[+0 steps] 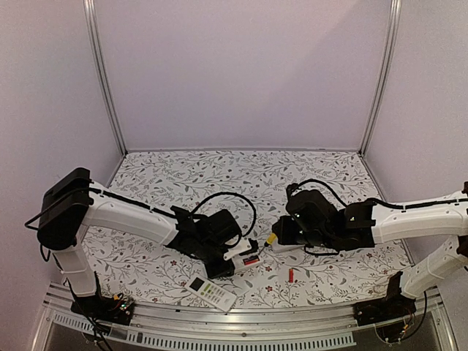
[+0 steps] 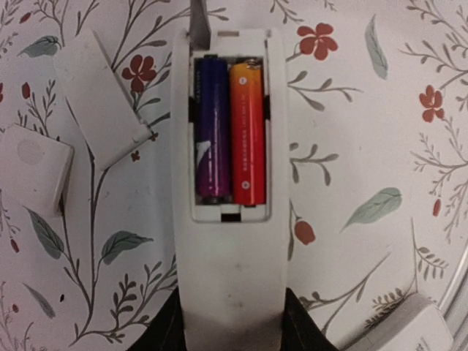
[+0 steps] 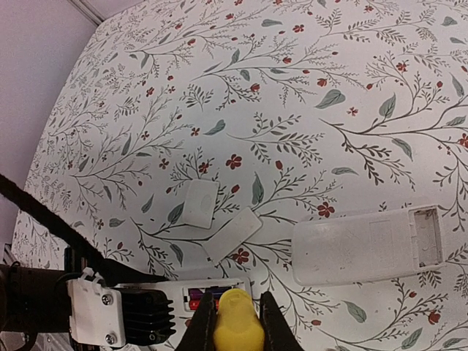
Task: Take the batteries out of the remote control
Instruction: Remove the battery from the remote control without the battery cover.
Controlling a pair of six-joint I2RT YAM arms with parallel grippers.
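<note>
The white remote control (image 2: pixel 230 256) lies back-up with its battery bay uncovered. Two batteries sit side by side in the bay, a blue-purple one (image 2: pixel 212 131) and a red-orange one (image 2: pixel 247 131). My left gripper (image 2: pixel 230 318) is shut on the remote's lower end, one dark finger against each side. A metal screwdriver tip (image 2: pixel 199 18) reaches the bay's far end. My right gripper (image 3: pixel 238 311) is shut on the yellow screwdriver handle (image 3: pixel 238 329), just above the held remote (image 3: pixel 219 292). In the top view the left gripper (image 1: pixel 232 256) and right gripper (image 1: pixel 276 236) nearly meet. One red battery (image 1: pixel 290 275) lies loose on the table.
Two white covers (image 3: pixel 199 202) (image 3: pixel 230 235) lie on the flowered cloth beyond the held remote. A second white remote (image 3: pixel 369 245) lies back-up to the right with an empty bay. A third remote (image 1: pixel 210 292) lies face-up near the front rail.
</note>
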